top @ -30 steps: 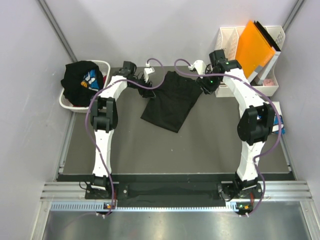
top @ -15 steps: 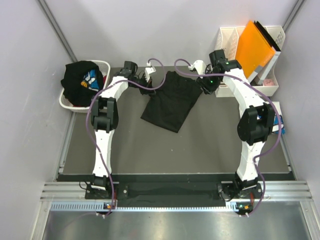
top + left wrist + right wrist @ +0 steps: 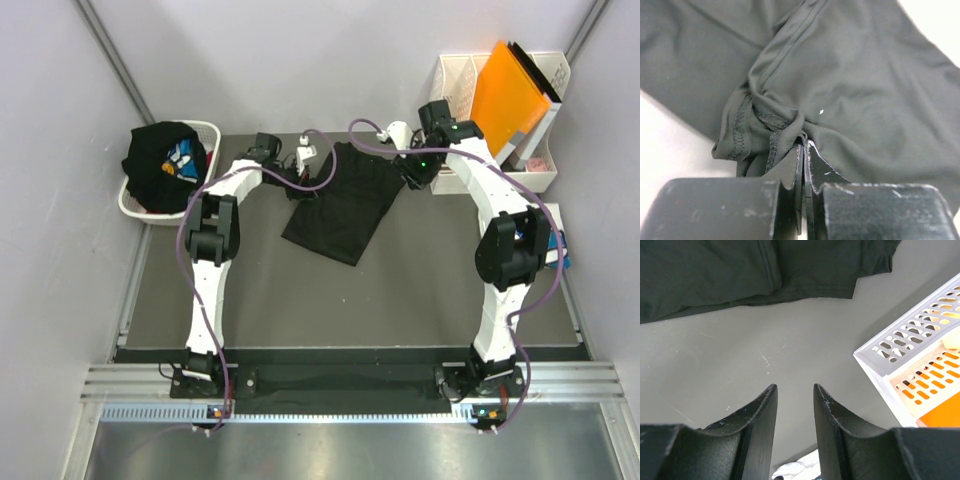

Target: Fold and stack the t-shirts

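Note:
A black t-shirt (image 3: 340,205) lies partly spread on the dark table, near its far edge. My left gripper (image 3: 303,162) is at the middle of the shirt's left edge. In the left wrist view the left gripper (image 3: 805,142) is shut on a bunched, hemmed fold of the black t-shirt (image 3: 865,90). My right gripper (image 3: 405,160) hovers by the shirt's far right corner. Its wrist view shows the right gripper (image 3: 794,387) open over bare table, with the shirt's edge (image 3: 765,270) ahead of it. Another black t-shirt with a blue and white print (image 3: 165,160) is heaped in the basket.
The white laundry basket (image 3: 135,208) stands at the far left. A white file rack (image 3: 540,175) holding an orange folder (image 3: 510,95) stands at the far right, close beside the right gripper; the rack (image 3: 910,345) also shows in the right wrist view. White and blue cloth (image 3: 562,250) lies behind the right arm.
My left gripper has shut on the shirt's edge and shifted slightly to the right and toward the near side. The right arm has not moved.

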`<state>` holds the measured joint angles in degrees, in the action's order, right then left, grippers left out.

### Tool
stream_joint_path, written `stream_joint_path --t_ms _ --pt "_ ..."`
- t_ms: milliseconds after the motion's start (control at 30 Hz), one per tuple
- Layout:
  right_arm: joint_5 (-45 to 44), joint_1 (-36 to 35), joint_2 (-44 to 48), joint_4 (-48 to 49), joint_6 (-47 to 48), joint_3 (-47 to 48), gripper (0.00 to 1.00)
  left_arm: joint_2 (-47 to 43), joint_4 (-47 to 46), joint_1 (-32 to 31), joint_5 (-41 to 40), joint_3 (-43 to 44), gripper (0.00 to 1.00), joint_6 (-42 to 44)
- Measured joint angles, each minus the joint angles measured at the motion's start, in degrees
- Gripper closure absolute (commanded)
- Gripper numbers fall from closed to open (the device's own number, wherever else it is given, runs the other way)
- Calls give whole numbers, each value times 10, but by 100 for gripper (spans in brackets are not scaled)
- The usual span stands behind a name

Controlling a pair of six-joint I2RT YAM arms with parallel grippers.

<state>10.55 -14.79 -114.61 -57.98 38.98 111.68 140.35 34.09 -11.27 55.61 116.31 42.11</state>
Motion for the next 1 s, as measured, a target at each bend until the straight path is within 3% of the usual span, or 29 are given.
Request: stream_joint_path --t_ms 567,700,733,867,1000 --pt "-4 -1 1 1 0 -3 64 -53 -46 -2 186 -6 100 -25" --pt "-4 -1 1 1 0 -3 64 -51 -76 3 229 -8 100 -63" --pt "-4 -1 1 1 0 -3 64 -51 -110 5 238 -17 100 -87" --pt "-4 -1 1 1 1 -3 64 -48 -392 11 262 -97 100 -340" --pt "-4 -1 1 1 4 -3 64 -38 -513 14 271 -119 100 -453"
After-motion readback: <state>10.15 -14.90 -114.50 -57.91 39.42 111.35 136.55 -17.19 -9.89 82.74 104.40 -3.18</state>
